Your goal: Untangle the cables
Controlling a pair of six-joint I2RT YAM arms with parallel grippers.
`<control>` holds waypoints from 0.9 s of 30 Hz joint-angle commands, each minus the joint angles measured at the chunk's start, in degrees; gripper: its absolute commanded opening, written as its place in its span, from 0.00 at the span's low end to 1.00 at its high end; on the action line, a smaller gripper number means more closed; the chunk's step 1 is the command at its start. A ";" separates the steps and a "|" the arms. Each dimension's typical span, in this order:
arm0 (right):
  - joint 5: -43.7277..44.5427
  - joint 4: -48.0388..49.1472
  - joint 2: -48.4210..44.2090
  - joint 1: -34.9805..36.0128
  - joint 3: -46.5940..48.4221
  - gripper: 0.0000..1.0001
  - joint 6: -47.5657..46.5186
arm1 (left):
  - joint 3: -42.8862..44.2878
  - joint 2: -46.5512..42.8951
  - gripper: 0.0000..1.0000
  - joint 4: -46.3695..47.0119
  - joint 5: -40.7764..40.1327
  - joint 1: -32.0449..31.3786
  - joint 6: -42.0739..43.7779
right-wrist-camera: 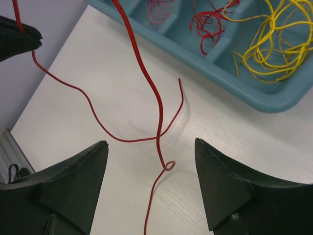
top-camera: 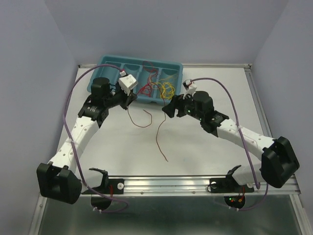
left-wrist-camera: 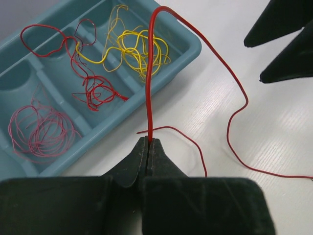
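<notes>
Progress looks partial: one red cable [left-wrist-camera: 148, 88] lies out on the desk [left-wrist-camera: 274, 127], pinched by the pressed-together left end effector [left-wrist-camera: 148, 142], the right end effector [right-wrist-camera: 150, 144] spread empty over it, while yellow cables [left-wrist-camera: 139, 49] and other red cables [left-wrist-camera: 95, 93] seem tangled in the tray [left-wrist-camera: 191, 48].

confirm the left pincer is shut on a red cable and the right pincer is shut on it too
Not quite: the right pincer is open, as the right wrist view shows, its fingers wide apart with the red cable lying ungripped between them. The left pincer is shut on it.
</notes>
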 commanded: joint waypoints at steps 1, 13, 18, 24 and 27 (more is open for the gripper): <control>-4.10 9.20 -1.17 0.84 -1.36 0.75 -1.18 | 7.65 0.71 0.00 -2.26 -0.21 1.77 -4.37; -1.29 12.01 3.40 3.13 -1.28 0.78 -4.87 | 14.97 -0.16 0.00 -6.92 7.79 2.83 -7.80; 0.64 14.64 6.22 4.79 -0.48 0.78 -6.72 | 16.64 0.28 0.00 -8.59 10.16 2.83 -7.89; 7.67 17.28 7.71 5.41 -1.01 0.92 -8.65 | 16.38 -0.34 0.00 -9.47 11.39 2.74 -7.53; 7.94 17.37 9.12 5.59 -0.31 0.73 -9.09 | 15.85 -0.78 0.00 -9.91 12.54 2.83 -7.36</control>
